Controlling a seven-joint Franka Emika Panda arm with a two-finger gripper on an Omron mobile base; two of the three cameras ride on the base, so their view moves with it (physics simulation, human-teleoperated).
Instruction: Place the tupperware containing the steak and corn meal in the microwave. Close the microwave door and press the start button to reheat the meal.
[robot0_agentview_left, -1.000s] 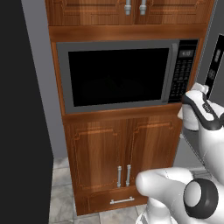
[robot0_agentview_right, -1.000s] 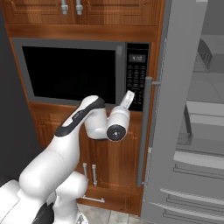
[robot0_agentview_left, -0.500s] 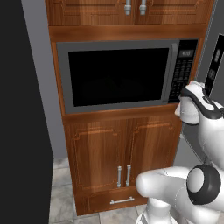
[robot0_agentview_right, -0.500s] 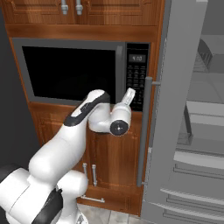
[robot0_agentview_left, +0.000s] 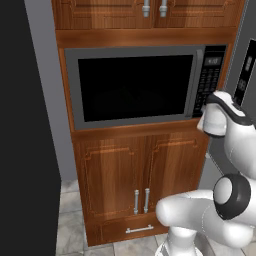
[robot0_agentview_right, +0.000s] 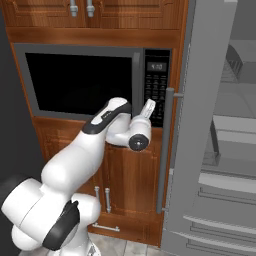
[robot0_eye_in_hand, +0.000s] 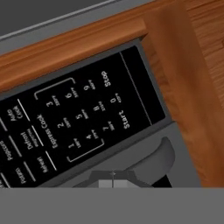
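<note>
The microwave (robot0_agentview_left: 72, 90) is built into the wooden column, and the microwave door (robot0_agentview_left: 135, 87) lies shut, its dark glass hiding the cavity. The tupperware and the steak and corn meal are hidden. My gripper (robot0_agentview_right: 149, 107) is shut with nothing in it and points at the lower part of the black keypad strip (robot0_agentview_right: 156, 85), a short way off it. In the hand view the fingertips (robot0_eye_in_hand: 113, 176) rise just below the keypad (robot0_eye_in_hand: 78, 118), with the Start button (robot0_eye_in_hand: 126, 119) slightly above and right of them. The white hand (robot0_agentview_left: 216, 117) covers the keypad's lower end in the left base view.
A tall grey fridge (robot0_agentview_right: 210, 125) with a long bar handle (robot0_agentview_right: 166, 150) stands right beside the keypad. Brown cabinet doors (robot0_agentview_left: 140, 170) sit below the microwave and more above it (robot0_agentview_left: 150, 12). A dark wall (robot0_agentview_left: 25, 125) closes the left side.
The hand has crept a little closer to the keypad and the forearm has swung up behind it. The gripper stays shut and the door stays shut.
</note>
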